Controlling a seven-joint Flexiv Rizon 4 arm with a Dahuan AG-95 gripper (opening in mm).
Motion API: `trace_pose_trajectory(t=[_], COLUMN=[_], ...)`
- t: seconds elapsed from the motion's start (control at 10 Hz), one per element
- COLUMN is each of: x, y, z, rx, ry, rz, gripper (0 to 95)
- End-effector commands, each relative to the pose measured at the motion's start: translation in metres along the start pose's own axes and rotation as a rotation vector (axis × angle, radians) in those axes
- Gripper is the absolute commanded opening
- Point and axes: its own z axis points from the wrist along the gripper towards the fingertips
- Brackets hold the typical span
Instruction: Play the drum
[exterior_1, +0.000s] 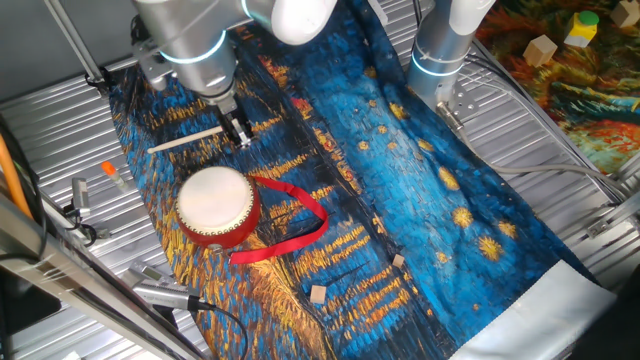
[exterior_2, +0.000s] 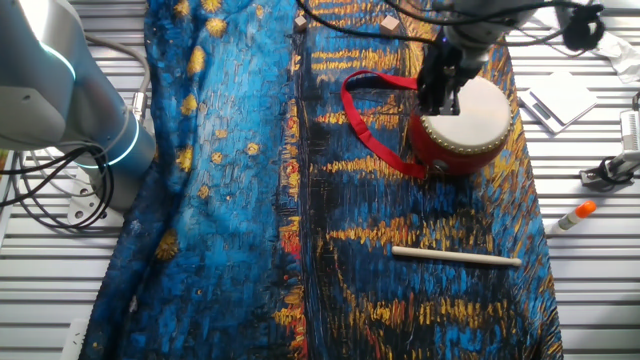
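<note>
One drum (exterior_1: 218, 206) sits at my gripper's (exterior_1: 238, 135) six o'clock, just apart; I cannot tell the jaws' state.

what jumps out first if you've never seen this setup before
The vivid blue and gold painted cloth covering the metal table grabs the eye first. On it sits the small red drum with its cream skin, its red ribbon looping out beside it. The gripper hangs well above the table, with a thin wooden stick lying on the cloth next to the drum; it does not hold the stick.
</note>
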Motion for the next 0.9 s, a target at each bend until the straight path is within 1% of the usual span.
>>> trace_pose_trajectory(t=[0.1, 0.2, 0.4, 0.6, 0.8, 0.9], x=[0.0004, 0.0002, 0.0004, 0.0020, 0.0020, 0.0020], y=[0.0000, 0.0001, 0.0001, 0.0000, 0.0000, 0.0000], z=[-0.0005, -0.0005, -0.0006, -0.0001, -0.0001, -0.0001], rx=[0.001, 0.006, 0.008, 0.012, 0.014, 0.013], ry=[-0.011, -0.010, 0.011, 0.020, 0.032, 0.031], rz=[-0.165, -0.174, -0.194, -0.193, -0.163, -0.148], gripper=[0.0, 0.0, 0.0, 0.0, 0.0, 0.0])
